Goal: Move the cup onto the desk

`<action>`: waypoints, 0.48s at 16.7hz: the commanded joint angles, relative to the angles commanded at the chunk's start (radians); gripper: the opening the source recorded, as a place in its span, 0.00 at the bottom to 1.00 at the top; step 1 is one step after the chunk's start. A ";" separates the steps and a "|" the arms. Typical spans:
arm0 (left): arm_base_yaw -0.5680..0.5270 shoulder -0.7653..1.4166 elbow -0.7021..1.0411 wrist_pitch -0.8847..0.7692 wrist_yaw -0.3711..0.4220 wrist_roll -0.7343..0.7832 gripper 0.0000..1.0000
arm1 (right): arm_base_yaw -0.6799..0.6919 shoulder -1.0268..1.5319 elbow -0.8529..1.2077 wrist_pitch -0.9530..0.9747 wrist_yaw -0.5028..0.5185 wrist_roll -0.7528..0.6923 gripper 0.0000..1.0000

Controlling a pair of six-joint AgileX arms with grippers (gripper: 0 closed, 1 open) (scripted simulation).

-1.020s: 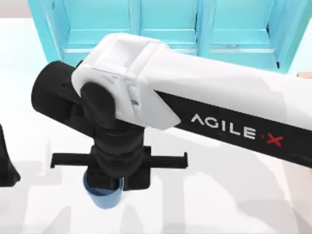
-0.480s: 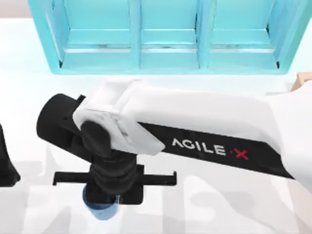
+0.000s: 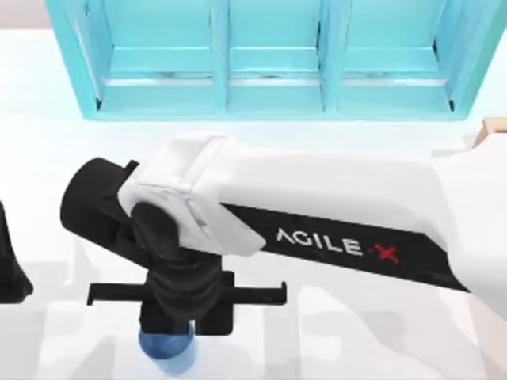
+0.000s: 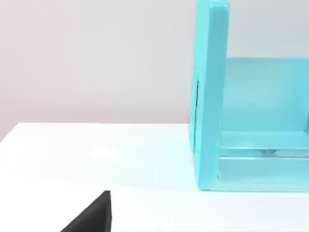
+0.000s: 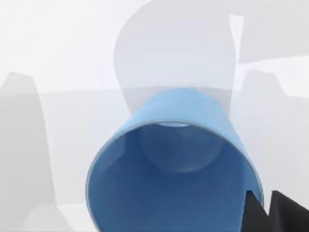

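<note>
The right gripper (image 3: pixel 176 336) is hanging over the desk (image 3: pixel 333 332) near its front edge, pinching the cup (image 3: pixel 168 351) by its rim. The left arm is sitting parked at the left

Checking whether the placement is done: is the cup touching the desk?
Cannot tell. The top view has the right gripper covering the upper part of the cup; the right wrist view looks into the cup, its base against the desk unseen.

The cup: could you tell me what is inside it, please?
Through the open mouth of the cup the right wrist view shows just its blue walls and round bottom. The right end effector above covers part of its rim.
</note>
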 joint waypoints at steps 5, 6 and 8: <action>0.000 0.000 0.000 0.000 0.000 0.000 1.00 | 0.000 0.000 0.000 0.000 0.000 0.000 0.68; 0.000 0.000 0.000 0.000 0.000 0.000 1.00 | 0.000 0.000 0.000 0.000 0.000 0.000 0.75; 0.000 0.000 0.000 0.000 0.000 0.000 1.00 | 0.000 0.000 0.000 0.000 0.000 0.000 0.90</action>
